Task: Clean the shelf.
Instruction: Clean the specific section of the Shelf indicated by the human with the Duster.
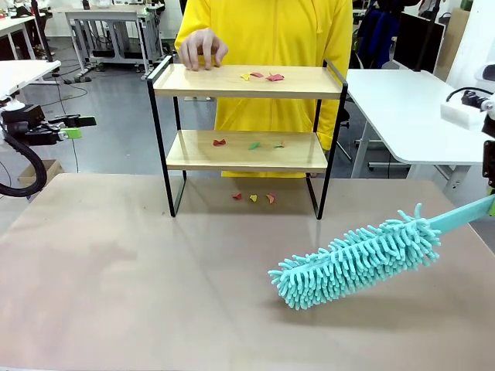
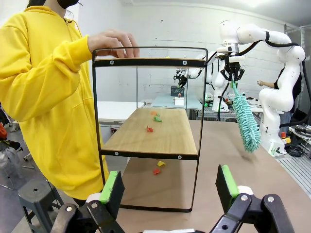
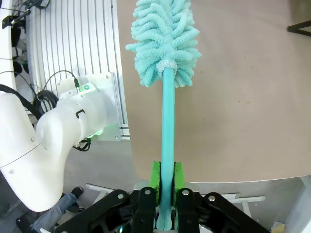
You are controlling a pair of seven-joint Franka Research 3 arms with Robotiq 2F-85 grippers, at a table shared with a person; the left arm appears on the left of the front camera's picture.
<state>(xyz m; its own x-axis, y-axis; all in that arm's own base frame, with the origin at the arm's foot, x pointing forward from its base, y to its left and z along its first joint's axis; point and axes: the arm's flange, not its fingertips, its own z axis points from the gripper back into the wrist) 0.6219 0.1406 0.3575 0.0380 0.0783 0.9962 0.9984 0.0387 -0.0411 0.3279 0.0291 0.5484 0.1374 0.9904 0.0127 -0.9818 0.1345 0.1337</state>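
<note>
Right pincer (image 3: 165, 179) clamped on duster (image 3: 163, 39) handle, left pincer (image 2: 169, 188) wide open

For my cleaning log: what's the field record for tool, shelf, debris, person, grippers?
Tool: teal fluffy microfibre duster, slanting down over the brown table
Right gripper: shut on duster's handle
Left gripper: open, empty
Shelf: two-tier wooden rack, black metal frame
Debris: small coloured scraps on both boards and table beneath
Person: hand on top board
</note>
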